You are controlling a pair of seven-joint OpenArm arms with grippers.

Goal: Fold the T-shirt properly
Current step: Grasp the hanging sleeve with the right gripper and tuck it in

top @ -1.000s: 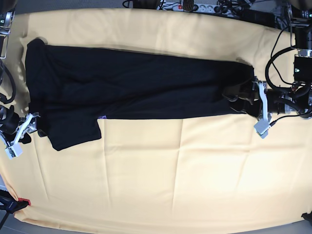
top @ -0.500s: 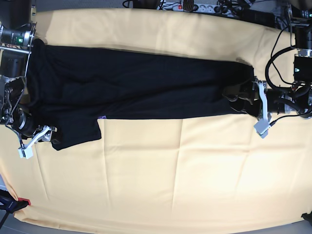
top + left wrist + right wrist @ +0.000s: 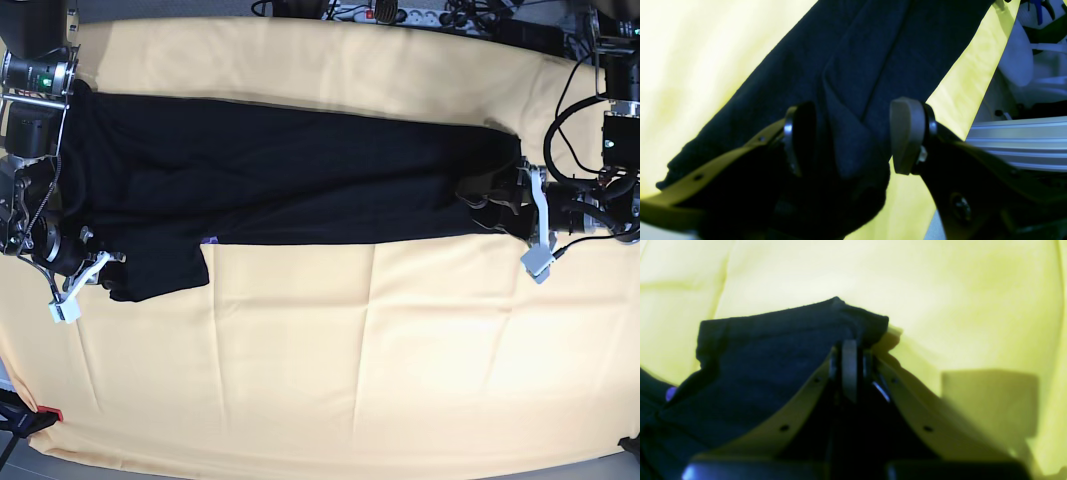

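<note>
lying between the spread left gripper [image 3: 853, 140], the t-shirt [image 3: 280, 180] — its sleeve corner seemingly pinched by the right gripper [image 3: 849, 368].

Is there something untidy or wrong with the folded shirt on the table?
Yes. The black cotton T-shirt lies as a long band on the pale yellow tablecloth, but one flap sticks out below its straight edge near the right gripper, and a purple speck shows there.

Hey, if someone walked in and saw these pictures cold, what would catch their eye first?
First, the long black T-shirt stretched across the pale yellow tablecloth, folded into a band. Then a claw at each end: the right claw shut on the sleeve corner at the base view's left, the left claw open around the bunched cloth at its right.
</note>
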